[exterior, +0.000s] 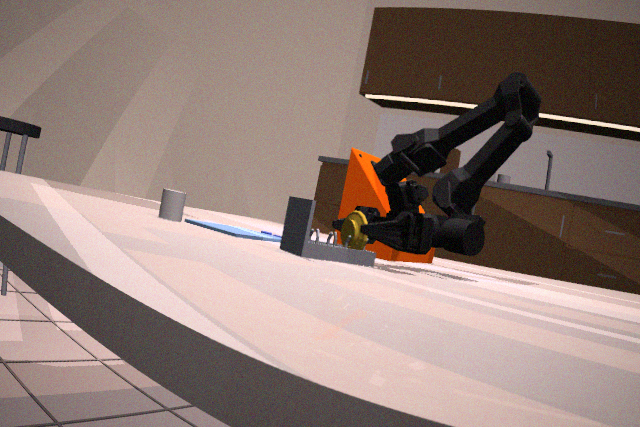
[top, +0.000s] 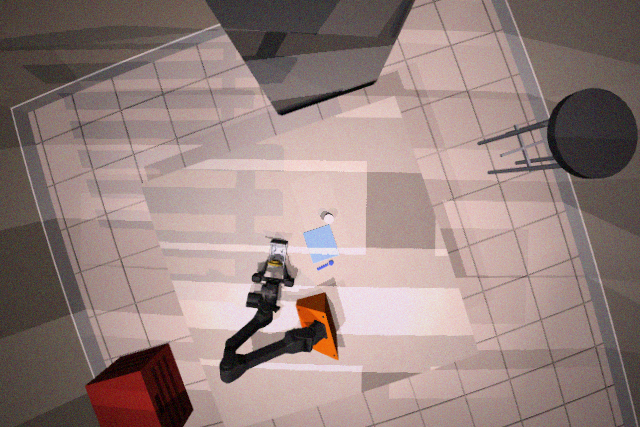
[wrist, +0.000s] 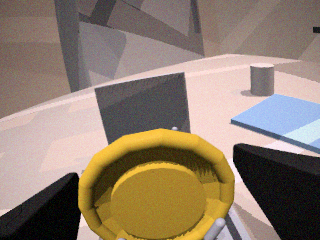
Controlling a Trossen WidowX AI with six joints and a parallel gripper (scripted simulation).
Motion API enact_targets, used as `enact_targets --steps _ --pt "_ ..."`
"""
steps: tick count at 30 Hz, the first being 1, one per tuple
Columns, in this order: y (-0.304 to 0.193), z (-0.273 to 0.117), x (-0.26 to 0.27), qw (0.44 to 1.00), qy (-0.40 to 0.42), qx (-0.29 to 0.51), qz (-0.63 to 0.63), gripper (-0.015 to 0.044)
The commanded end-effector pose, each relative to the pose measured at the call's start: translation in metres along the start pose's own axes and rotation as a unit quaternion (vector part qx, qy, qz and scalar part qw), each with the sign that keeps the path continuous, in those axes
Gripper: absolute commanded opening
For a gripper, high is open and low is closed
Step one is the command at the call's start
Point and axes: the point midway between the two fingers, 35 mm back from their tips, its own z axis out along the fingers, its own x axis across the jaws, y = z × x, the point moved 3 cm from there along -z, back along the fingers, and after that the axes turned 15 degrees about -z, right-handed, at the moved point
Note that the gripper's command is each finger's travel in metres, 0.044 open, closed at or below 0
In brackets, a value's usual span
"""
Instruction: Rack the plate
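Observation:
The yellow plate (top: 275,263) (exterior: 354,231) (wrist: 159,200) stands close to upright in the dish rack, towards the end away from its tall panel. Rail tips show in front of and behind it in the wrist view. The grey dish rack (top: 279,242) (exterior: 297,226) (wrist: 142,107) has a tall end panel and small wire rails. My gripper (exterior: 352,227) (wrist: 158,168) is open around the plate, one finger at each side of the rim. A gap shows at the right finger in the wrist view; contact on the left is unclear. The plate's bottom edge is hidden.
A light blue board (top: 321,243) (exterior: 232,230) (wrist: 285,117) lies beside the rack. A grey-white cylinder (top: 328,218) (exterior: 172,204) (wrist: 262,80) stands past it. A small blue item (top: 325,265) lies near the board. The orange arm mount (top: 315,308) (exterior: 359,189) stands close by.

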Motion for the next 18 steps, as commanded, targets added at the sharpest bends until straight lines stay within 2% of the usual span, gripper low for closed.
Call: enact_targets --steps 1,5,18 --pt "0.0 0.0 0.0 1.0 0.0 0.0 0.0 0.04" --pt "0.006 0.0 0.0 1.0 -0.001 0.001 0.0 0.04" --pt "0.112 -0.007 -0.015 1.0 -0.003 -0.005 -0.01 0.04"
